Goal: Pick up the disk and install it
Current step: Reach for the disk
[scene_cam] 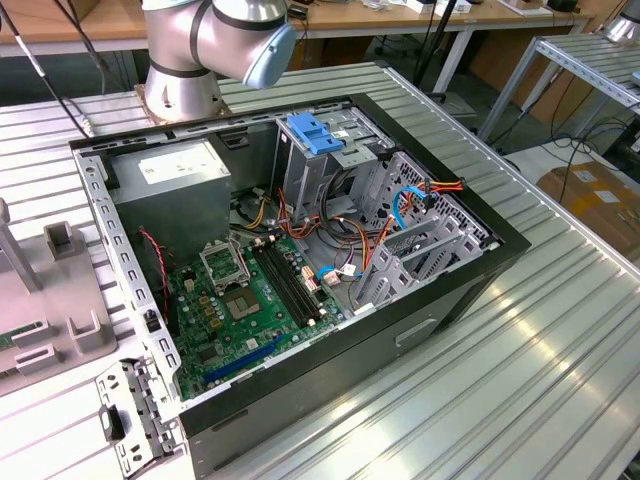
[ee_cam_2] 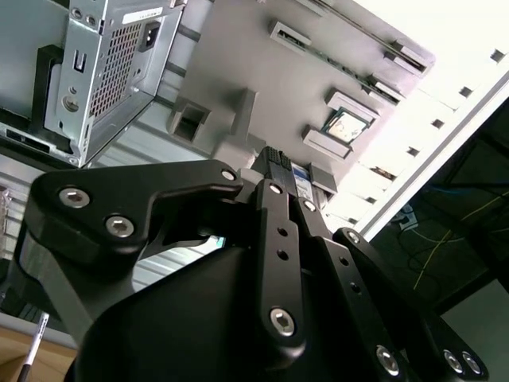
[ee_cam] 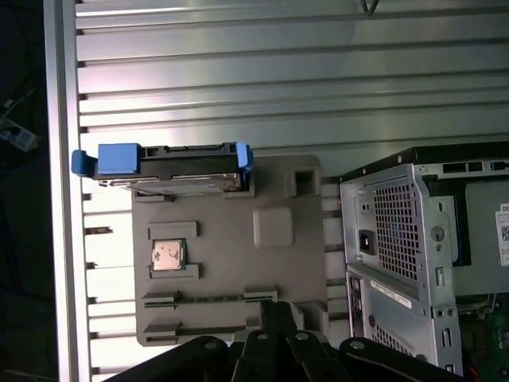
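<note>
Ribbed aluminium bench (scene_cam: 520, 350) across most of the exterior view, slats glossy, pale sheen along the grooves. Behind it, wooden-topped desks (scene_cam: 370, 18) on white legs. Toward the exterior view's right, a second slatted metal table (scene_cam: 590, 55) on a grey frame, well apart from the bench. Light grey floor (scene_cam: 535, 165) between them, black cables (scene_cam: 570, 140) trailing over it, a brown cardboard box (scene_cam: 600, 195) nearby. In the first wrist view, bench slats strongly lit, dark floor past the framed edge. In the second wrist view, dark floor crossed by a thin yellow cable (ee_cam_2: 445, 247).
</note>
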Robot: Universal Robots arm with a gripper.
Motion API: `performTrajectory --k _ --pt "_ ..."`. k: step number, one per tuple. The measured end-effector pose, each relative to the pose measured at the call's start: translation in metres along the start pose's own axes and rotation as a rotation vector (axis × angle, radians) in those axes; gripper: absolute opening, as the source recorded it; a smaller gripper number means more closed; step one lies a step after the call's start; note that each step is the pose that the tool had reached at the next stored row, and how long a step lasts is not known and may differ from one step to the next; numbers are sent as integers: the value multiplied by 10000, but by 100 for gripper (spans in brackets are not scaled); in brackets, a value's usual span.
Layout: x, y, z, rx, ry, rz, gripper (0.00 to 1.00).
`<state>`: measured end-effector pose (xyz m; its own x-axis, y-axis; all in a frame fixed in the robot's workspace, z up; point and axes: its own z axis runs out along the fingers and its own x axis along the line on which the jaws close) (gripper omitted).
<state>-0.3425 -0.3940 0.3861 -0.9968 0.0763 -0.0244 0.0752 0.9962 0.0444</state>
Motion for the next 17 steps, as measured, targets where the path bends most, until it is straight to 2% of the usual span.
performTrajectory --k 17 --pt "135 33 44 0 -1 -1 11"
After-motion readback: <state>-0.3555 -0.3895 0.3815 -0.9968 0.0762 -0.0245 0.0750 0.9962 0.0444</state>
